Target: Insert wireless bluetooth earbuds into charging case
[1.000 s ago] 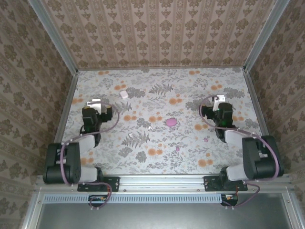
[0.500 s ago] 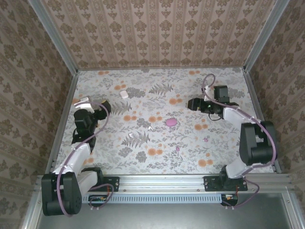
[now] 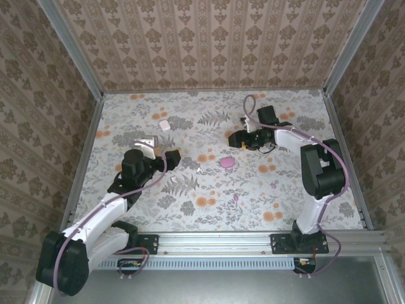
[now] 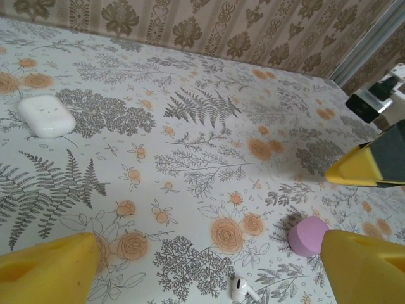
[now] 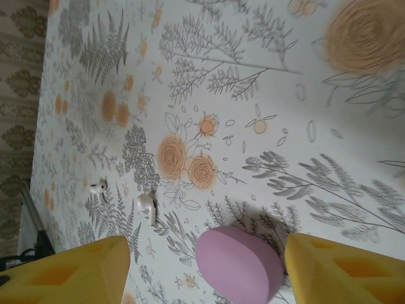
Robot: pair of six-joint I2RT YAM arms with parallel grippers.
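We take the pink case point(image 3: 227, 163) as our marker on the flowered worktop point(image 3: 285, 209); it lies closed, apart from everything else. The white earbud point(image 4: 240, 289) lies near the case's left side, not touching it. One pink earbud point(image 3: 235, 197) lies on the arm-base side of the case. A second pink earbud point(image 3: 273, 185) lies to the case's right and also toward the bases. Both are loose on the print. The white case point(image 4: 46, 116), closed too, sits well apart from the pink case, on its far left. The right fingers point(image 5: 345, 272) hover just beyond the pink case on its far side, spread wide and gripping nothing; from that wrist we see the case framed between them. The left fingers point(image 4: 50, 269) are to the left of the pink case, past the white earbud, likewise spread wide and empty.
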